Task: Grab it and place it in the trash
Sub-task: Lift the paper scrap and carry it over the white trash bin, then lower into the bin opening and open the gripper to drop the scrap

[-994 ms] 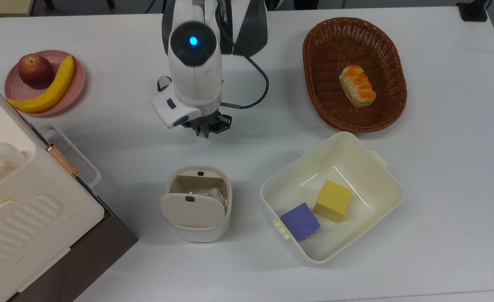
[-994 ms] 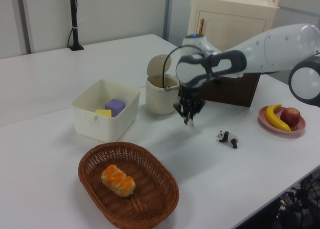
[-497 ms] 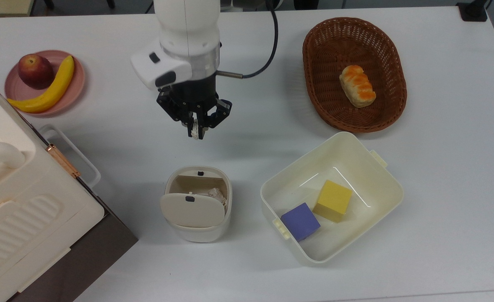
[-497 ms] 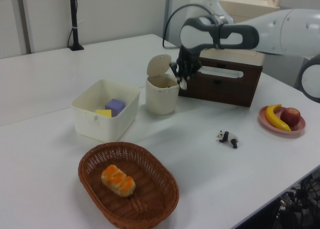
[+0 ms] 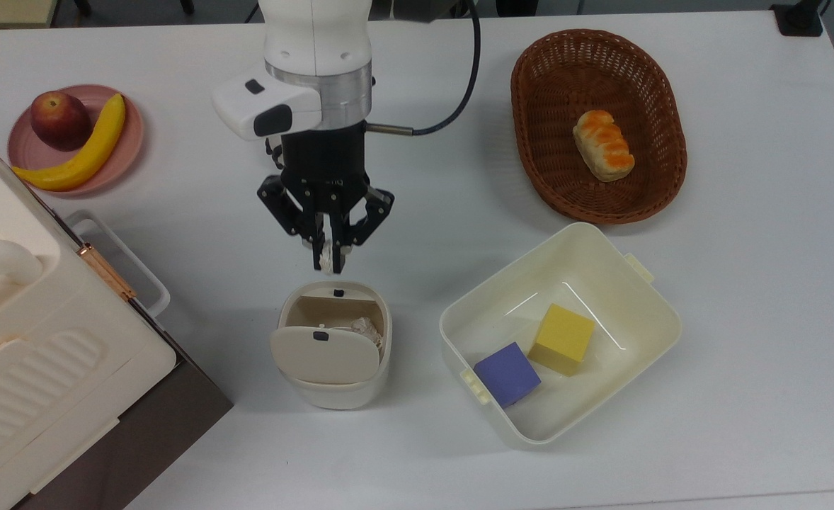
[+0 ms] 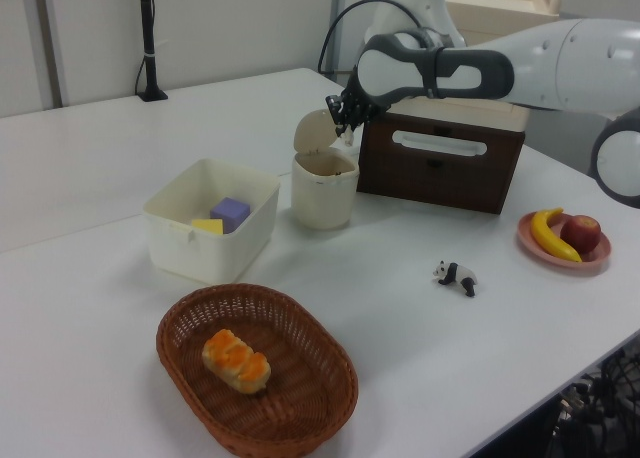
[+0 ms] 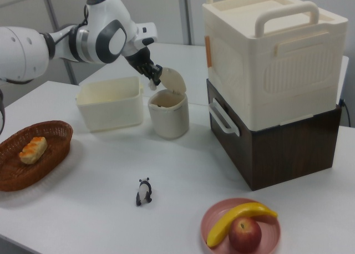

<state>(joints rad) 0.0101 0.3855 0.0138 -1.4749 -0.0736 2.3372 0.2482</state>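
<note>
The hand point(image 5: 328, 263) is clamped on the crumpled paper wad point(image 5: 326, 258), a bit of white showing between the dark fingertips point(image 5: 317, 265). In the top view the hand points down the picture, and the small trash bin point(image 5: 333, 389) stands on the desk point(image 5: 743, 319) just past its tips, its flap lid point(image 5: 325, 353) tipped open and another crumpled wad point(image 5: 365, 329) already lying inside. In the left view the hand point(image 6: 343, 126) hangs above the bin's rim point(image 6: 322, 173), close beside the raised lid point(image 6: 313, 130); in the right view the hand point(image 7: 153, 83) sits just at the lid's edge point(image 7: 172, 80), above the bin's opening. To the right of the hand in the top view is a larger cream tub point(image 5: 643, 297) holding a yellow block point(image 5: 563, 338) and a purple block point(image 5: 506, 373), and farther up the picture a wicker basket point(image 5: 530, 142) with a bread roll point(image 5: 603, 144). To the hand's left in the top view are a pink plate point(image 5: 130, 134) with an apple point(image 5: 58, 119) and a banana point(image 5: 84, 156), and a cream box point(image 5: 49, 368) on a brown base. A toy panda point(image 7: 144, 192) lies on the desk well apart from the hand.
</note>
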